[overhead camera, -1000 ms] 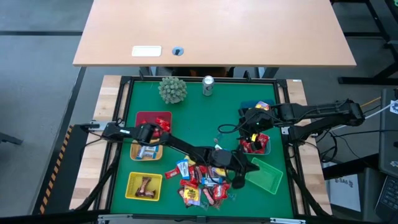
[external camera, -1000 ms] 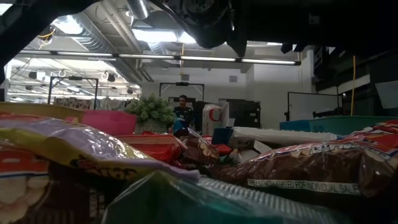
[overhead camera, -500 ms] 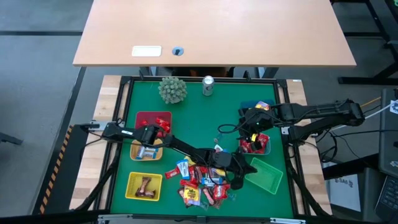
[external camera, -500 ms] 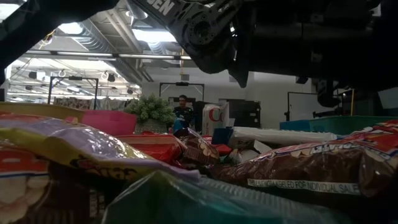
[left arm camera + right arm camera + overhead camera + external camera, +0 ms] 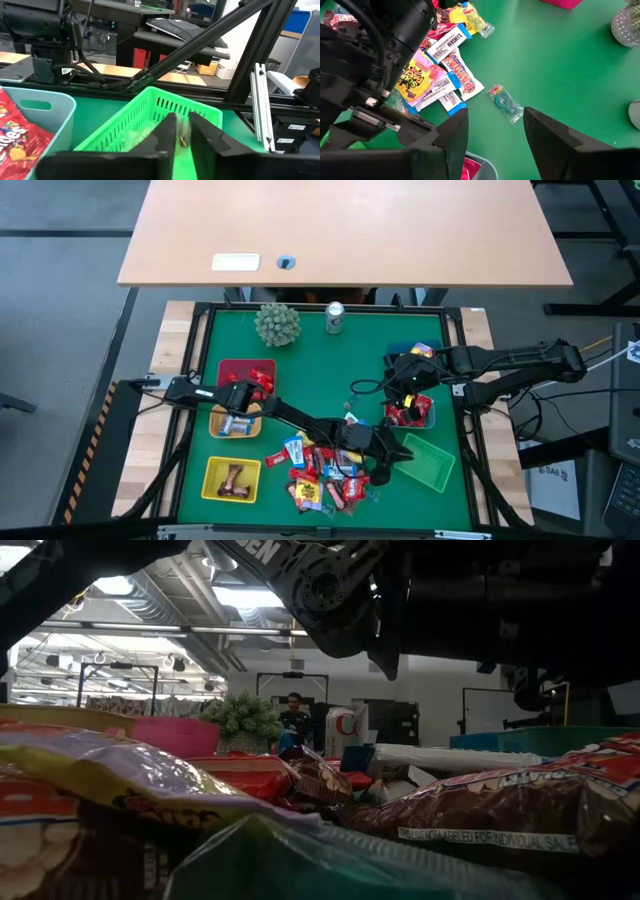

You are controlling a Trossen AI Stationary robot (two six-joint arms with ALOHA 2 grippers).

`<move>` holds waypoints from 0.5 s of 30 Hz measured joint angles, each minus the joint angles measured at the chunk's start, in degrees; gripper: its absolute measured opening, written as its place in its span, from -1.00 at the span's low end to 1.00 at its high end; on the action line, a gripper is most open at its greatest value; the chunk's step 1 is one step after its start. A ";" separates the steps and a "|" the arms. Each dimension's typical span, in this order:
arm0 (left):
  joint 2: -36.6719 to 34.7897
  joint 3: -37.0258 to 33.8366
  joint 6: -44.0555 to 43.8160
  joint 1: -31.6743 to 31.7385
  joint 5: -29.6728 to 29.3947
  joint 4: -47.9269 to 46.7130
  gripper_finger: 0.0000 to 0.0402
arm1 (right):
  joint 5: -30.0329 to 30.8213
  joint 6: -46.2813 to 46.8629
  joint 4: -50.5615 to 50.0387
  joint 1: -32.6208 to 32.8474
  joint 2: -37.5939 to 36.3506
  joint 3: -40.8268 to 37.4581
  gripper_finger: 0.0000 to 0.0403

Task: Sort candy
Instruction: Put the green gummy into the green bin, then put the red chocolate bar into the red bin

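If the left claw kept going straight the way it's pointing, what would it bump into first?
Most likely the bright green slotted plastic basket. The left gripper points directly into it, fingers slightly apart with something small between the tips, possibly a candy. How near the basket floor is cannot be judged; beyond the basket runs the table's black frame.

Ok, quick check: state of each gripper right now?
Left gripper: over the green basket, fingers nearly together with something small between them; a grip cannot be told.
Right gripper: open, holding nothing, above the mat.
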 joint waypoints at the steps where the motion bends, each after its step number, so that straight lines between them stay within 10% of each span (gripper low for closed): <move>1: 0.00 0.00 0.00 0.02 0.00 0.04 -0.72 | 0.00 0.00 0.00 -0.01 0.00 0.00 -0.06; 15: -4.85 -0.06 11.10 0.56 -0.30 -5.56 -0.37 | 0.00 0.00 -0.14 -0.01 0.00 0.00 -0.06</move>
